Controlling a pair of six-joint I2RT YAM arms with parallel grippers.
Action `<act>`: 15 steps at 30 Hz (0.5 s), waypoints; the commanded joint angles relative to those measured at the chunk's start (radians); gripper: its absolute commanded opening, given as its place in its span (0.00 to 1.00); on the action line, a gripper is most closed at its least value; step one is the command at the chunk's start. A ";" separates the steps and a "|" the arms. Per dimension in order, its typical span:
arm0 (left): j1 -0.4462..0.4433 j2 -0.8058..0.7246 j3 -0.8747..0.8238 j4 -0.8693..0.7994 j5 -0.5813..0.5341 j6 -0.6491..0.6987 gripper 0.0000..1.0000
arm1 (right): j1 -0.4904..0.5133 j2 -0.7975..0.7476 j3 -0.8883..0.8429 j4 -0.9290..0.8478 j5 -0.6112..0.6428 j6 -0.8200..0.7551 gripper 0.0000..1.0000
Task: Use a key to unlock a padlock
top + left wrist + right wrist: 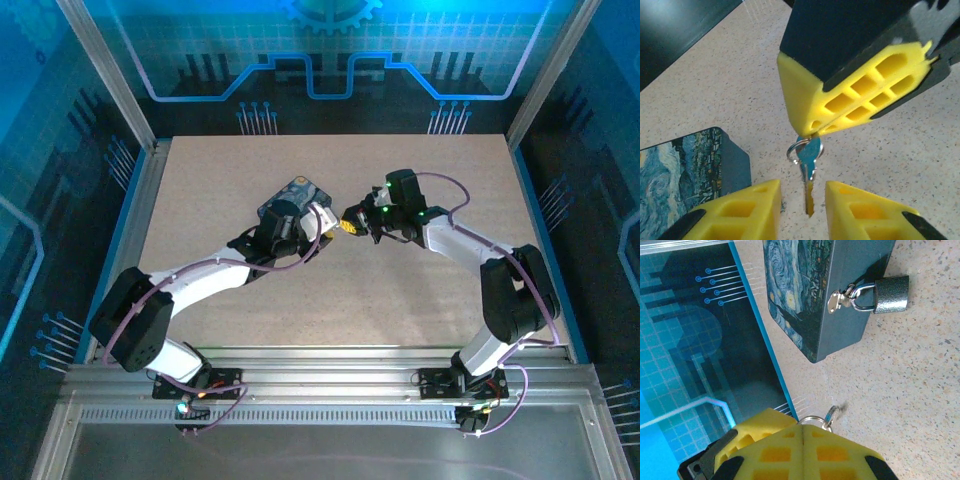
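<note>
My right gripper (801,427) is shut on the key (809,159), pinching its head. The silver blade and its ring hang down from the right gripper's yellow fingertips (855,95). My left gripper (803,210) is open, its two yellow fingers standing either side of the blade without touching it. In the top view both grippers (325,222) (350,227) meet just right of the box. The dark grey padlock (890,294) hangs shut on the silver hasp of the blue swirl-patterned box (805,285), well away from the key.
The box (293,192) lies on the speckled beige table (420,300), left of and behind the grippers. A blue rail (760,335) and dark panel edge the table beyond the box. Bare tabletop stretches right and toward the front.
</note>
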 commanded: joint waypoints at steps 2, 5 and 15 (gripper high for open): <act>-0.006 -0.045 -0.021 -0.016 -0.012 -0.009 0.42 | -0.014 -0.049 -0.028 0.015 -0.006 -0.030 0.00; -0.005 -0.062 -0.026 -0.042 -0.013 -0.035 0.49 | -0.025 -0.065 -0.045 0.012 0.009 -0.043 0.00; 0.103 -0.149 0.003 -0.167 0.147 -0.406 0.63 | -0.047 -0.081 -0.051 -0.003 0.031 -0.129 0.00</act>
